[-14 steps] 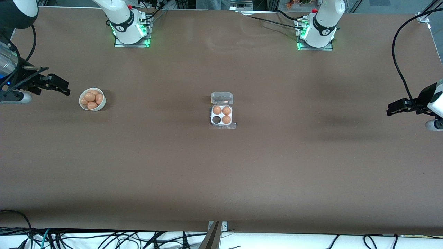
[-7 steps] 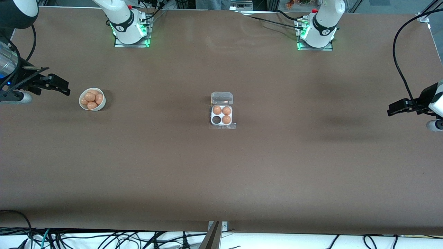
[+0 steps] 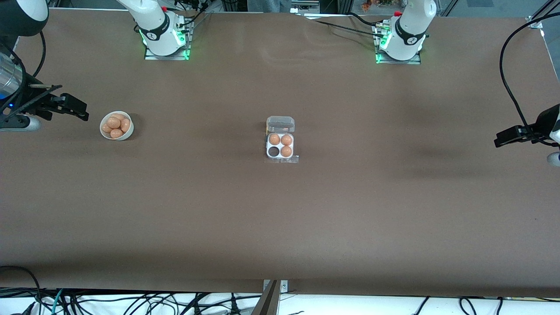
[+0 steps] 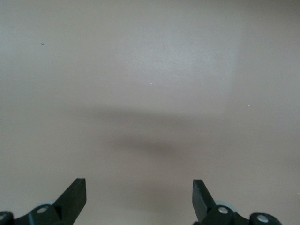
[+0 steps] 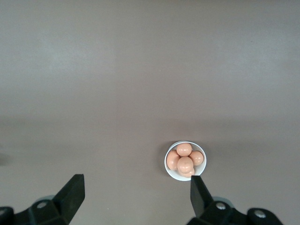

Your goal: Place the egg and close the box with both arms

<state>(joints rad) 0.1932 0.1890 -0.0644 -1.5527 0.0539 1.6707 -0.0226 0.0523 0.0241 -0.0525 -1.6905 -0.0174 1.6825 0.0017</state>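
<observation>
Brown table (image 3: 280, 218), wide and bare across most of its top. Both arms parked out at its two ends, well clear of the middle.

At the right arm's end, up in the air over the table edge: right gripper (image 3: 83, 114), fingers spread wide, nothing between them. From its wrist camera, black fingertips (image 5: 75, 190) splayed at the frame's edge, with the white bowl (image 5: 169, 168) of eggs down on the table between them in view but well apart from them (no contact at all).

At the left arm's end, likewise aloft over the table edge: left gripper (image 3: 499, 142), fingers also fully apart and empty-handed. Only bare tabletop and a soft shadow under its fingertips (image 4: 77, 192) in the wrist view.

In the middle of the table, well apart from both grippers: the box (image 3: 280, 146), a square white four-cup tray, clear lid (image 3: 280, 124) thrown open and lying back on the side toward the robots' bases. Three cups filled with orange-brown eggs; one cup (image 3: 274, 151), the nearer one toward the right arm's end, dark and empty.

Near the right gripper, toward the right arm's end: the round bowl (image 3: 105, 133), heaped with several matching eggs, among them the egg (image 3: 114, 123) on top of the pile. Not held, not touched, just beside the reach of those open fingers.
</observation>
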